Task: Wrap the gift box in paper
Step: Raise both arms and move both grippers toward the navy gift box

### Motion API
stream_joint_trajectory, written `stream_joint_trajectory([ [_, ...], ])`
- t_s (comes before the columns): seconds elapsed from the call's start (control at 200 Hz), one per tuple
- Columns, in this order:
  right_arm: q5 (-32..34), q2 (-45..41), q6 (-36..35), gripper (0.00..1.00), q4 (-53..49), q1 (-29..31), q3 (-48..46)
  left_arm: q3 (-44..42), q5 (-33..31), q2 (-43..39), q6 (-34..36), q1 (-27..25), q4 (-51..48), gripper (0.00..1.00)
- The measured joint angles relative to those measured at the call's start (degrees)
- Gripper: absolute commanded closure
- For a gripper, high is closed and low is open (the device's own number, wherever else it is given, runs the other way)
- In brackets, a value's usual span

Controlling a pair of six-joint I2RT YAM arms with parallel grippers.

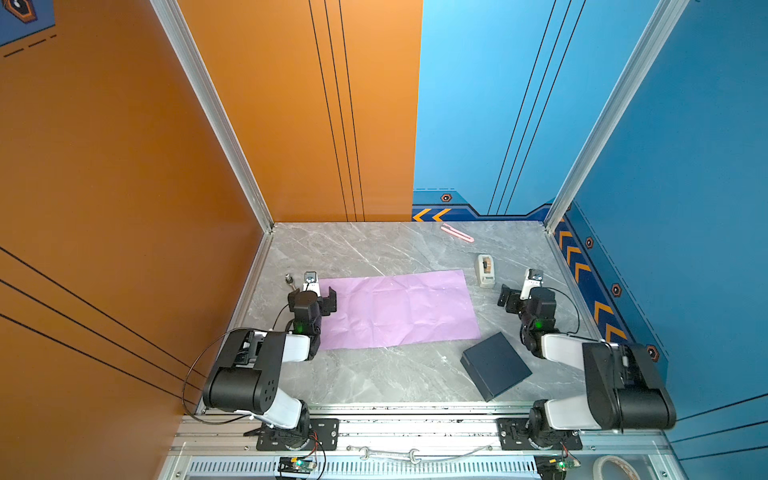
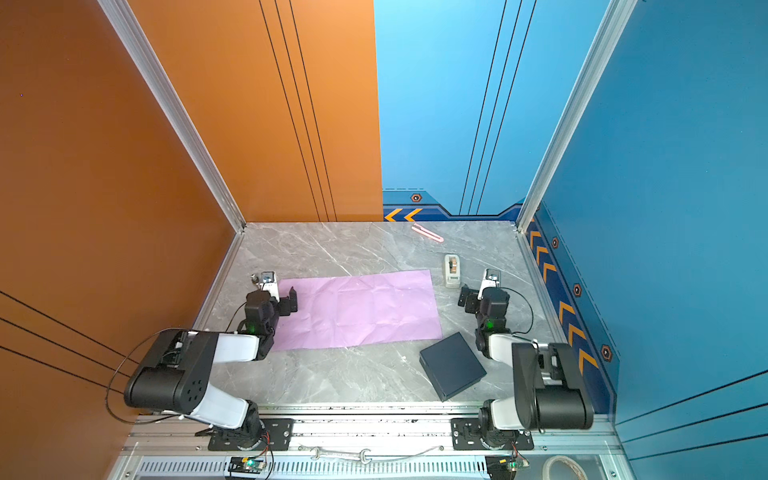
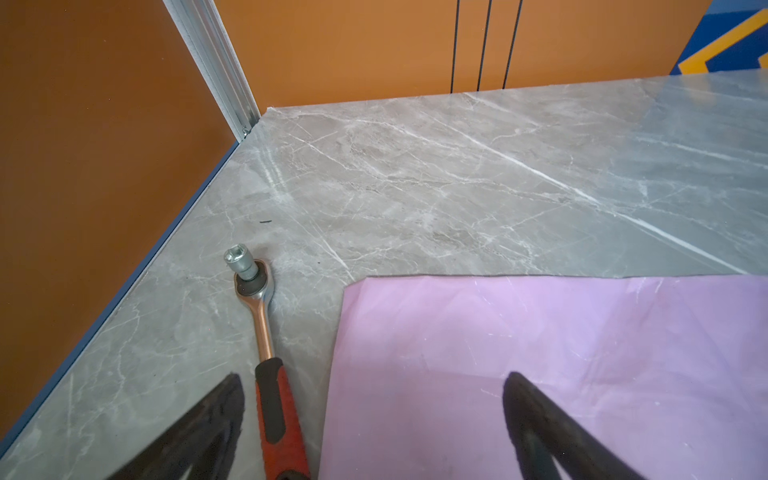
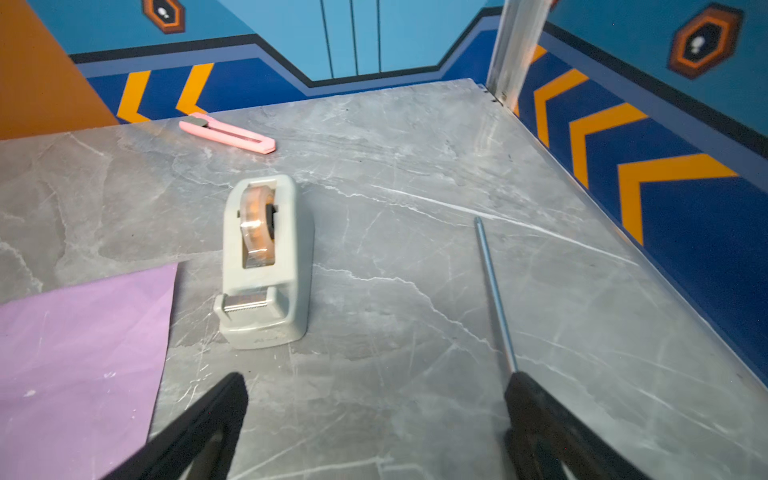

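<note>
The gift box [image 1: 494,365] is sitting in front, just beside a corner of the flat paper [image 1: 399,309]. The left gripper [image 3: 374,382] and right gripper [image 4: 376,378] are hanging wide apart, empty. Gripping the box's sides gently and centering it on the paper is looking best.

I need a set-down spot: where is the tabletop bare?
Bare marble: between the paper and the orange back wall; between its near edge and the front rail, left of the gift box. Crowded: right side, tape dispenser, utility knife, right gripper.
</note>
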Motion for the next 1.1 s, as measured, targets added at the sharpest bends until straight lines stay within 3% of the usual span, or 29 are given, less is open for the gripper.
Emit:
stream_joint_trajectory([
  [0.24,-1.0,-12.7,4.9,0.00,-29.6,-1.7,17.1,10.5,-3.3,-7.1,1.8,-7.0,-15.9,0.01],
  [0.376,-3.6,-16.2,7.1,0.00,-42.2,0.9,19.2,18.9,-1.8,-11.0,-4.0,-10.3,-29.9,0.05],
  [0.491,-5.9,-17.6,8.9,0.00,-50.4,6.1,19.2,24.8,3.2,-13.7,-12.1,-13.0,-41.8,0.10],
  [0.776,-11.2,-22.4,17.8,0.00,-55.5,7.1,15.0,23.1,15.7,-16.8,-27.1,-22.2,-64.2,0.19],
  [1.096,-16.2,-21.9,22.7,0.00,-55.4,6.9,14.3,18.1,20.9,-14.6,-33.2,-26.3,-71.5,0.19],
])
